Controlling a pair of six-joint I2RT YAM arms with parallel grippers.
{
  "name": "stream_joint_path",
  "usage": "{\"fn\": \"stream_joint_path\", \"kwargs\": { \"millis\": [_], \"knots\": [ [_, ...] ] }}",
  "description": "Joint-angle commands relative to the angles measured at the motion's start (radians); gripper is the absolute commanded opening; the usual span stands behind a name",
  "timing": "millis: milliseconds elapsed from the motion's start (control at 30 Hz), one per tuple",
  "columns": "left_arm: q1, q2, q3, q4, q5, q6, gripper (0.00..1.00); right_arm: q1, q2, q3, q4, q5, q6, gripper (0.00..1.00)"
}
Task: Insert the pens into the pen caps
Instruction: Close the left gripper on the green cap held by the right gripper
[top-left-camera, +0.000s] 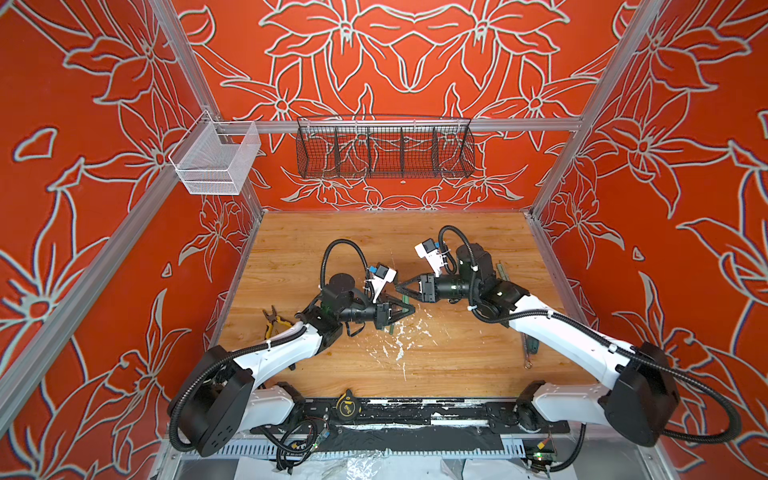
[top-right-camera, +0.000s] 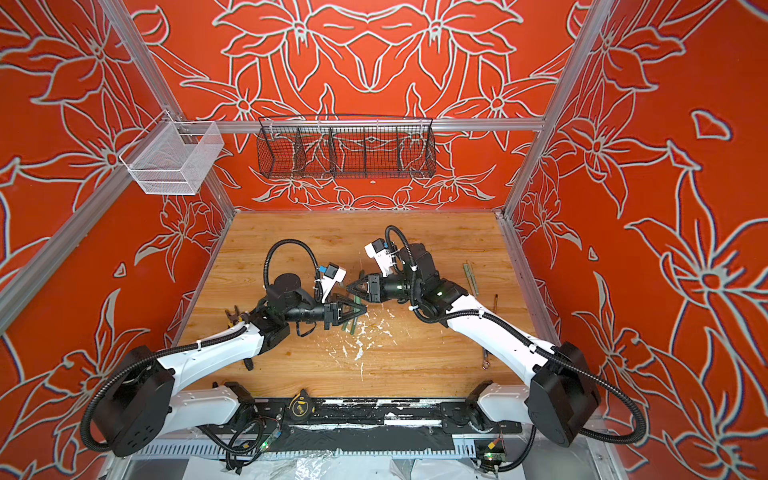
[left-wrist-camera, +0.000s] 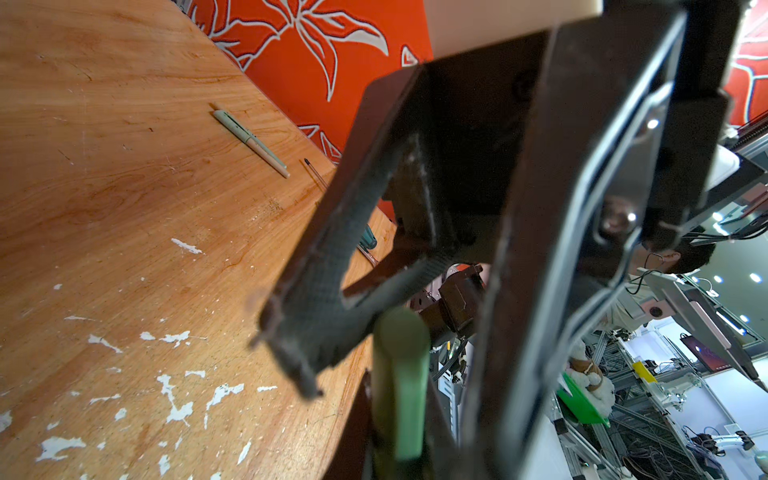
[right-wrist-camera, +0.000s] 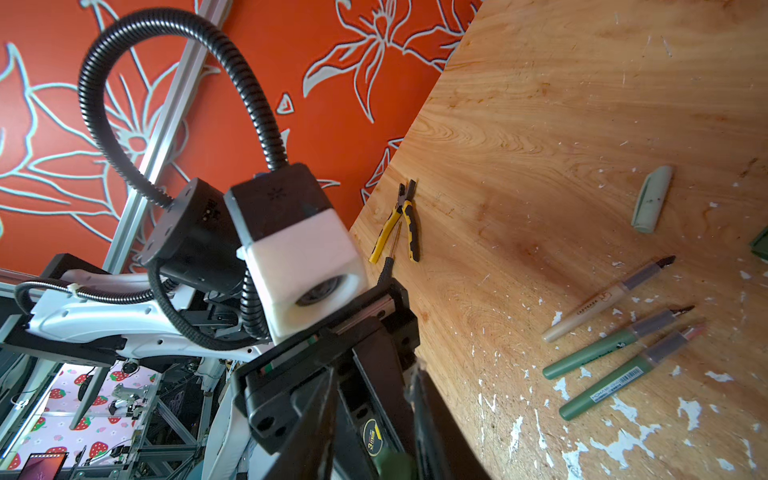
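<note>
Two grippers are found nose to nose above the middle of the bench (top-left-camera: 457, 365). The left gripper (top-left-camera: 411, 309) is clamped tight on a green tube (left-wrist-camera: 401, 386); pen or cap, it cannot be told. The tube is pinched between the fingers, with its rounded end poking out past them. That end is seen right beside a textured finger (left-wrist-camera: 324, 316) of the right gripper (top-left-camera: 398, 286), though contact cannot be confirmed. The right gripper's tips are drawn nearly together in both top views, and whether anything is pinched there cannot be told.

Down on the paint-flecked wood, a pale pen (right-wrist-camera: 609, 297) and two green pens (right-wrist-camera: 615, 343) are laid side by side, uncapped, and are partly covered by the left gripper's fingers in a top view. A pale green cap (right-wrist-camera: 651, 199) is left lying near them, not touching. A capped pen (left-wrist-camera: 249, 141) is parked near the bench's right edge, well apart from both grippers. Yellow-handled pliers (top-left-camera: 272, 322) are spotted by the left edge.
</note>
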Motion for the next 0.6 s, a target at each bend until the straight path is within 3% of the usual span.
{"fn": "stream_joint_path", "kwargs": {
  "millis": [0, 200, 567],
  "knots": [
    [0.008, -0.024, 0.014, 0.022, 0.005, -0.003, 0.0, 0.013, -0.028, -0.015, 0.02, -0.027, 0.005, 0.3],
    [0.014, -0.029, 0.005, 0.033, 0.002, -0.009, 0.0, 0.016, -0.027, -0.022, 0.025, -0.028, 0.005, 0.28],
    [0.022, -0.029, 0.004, 0.037, 0.008, -0.011, 0.0, 0.021, -0.027, -0.026, 0.044, -0.028, 0.014, 0.05]
  ]
}}
